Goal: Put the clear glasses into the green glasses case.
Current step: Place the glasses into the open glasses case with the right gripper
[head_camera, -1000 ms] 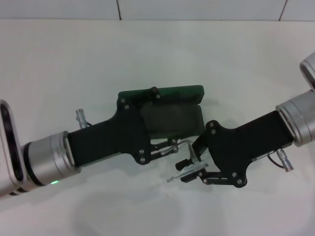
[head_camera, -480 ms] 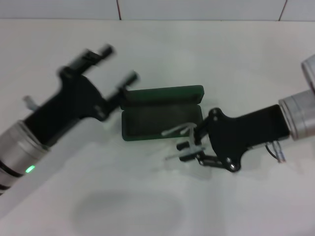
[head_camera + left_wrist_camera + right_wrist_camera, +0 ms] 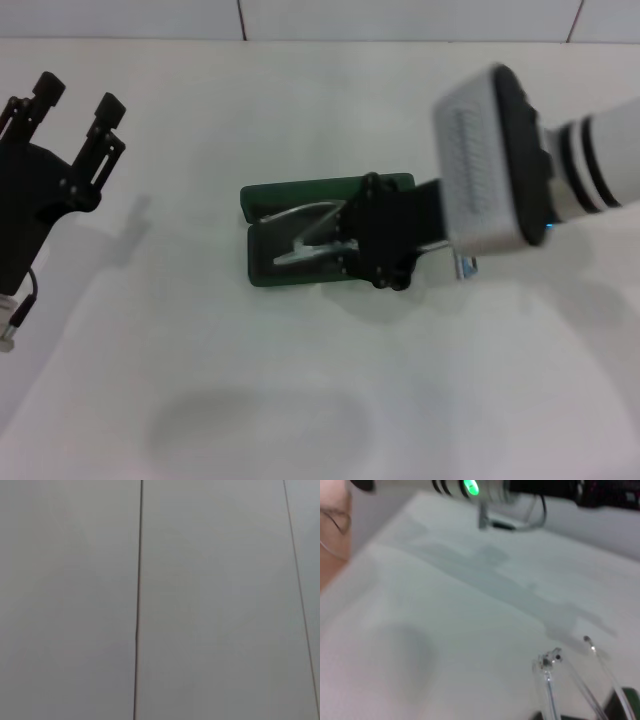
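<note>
White matte tabletop [image 3: 300, 400] fills the scene. Pale tiled wall [image 3: 400, 18] along its far edge, thin dark grout seams. Soft grey shadows on the surface, one broad oval patch. Left wrist view: only wall panels [image 3: 210, 600] with vertical seams.

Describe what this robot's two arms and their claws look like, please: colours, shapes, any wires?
Both end in flat matte-black grippers fixed with small round screws. The left gripper has two black finger rods with knobbed tips, and a thin cable hangs beside its body. The right gripper sits on a white arm with black rings and a grey-white box-shaped housing; a small silver plug sticks out near its wrist.
</note>
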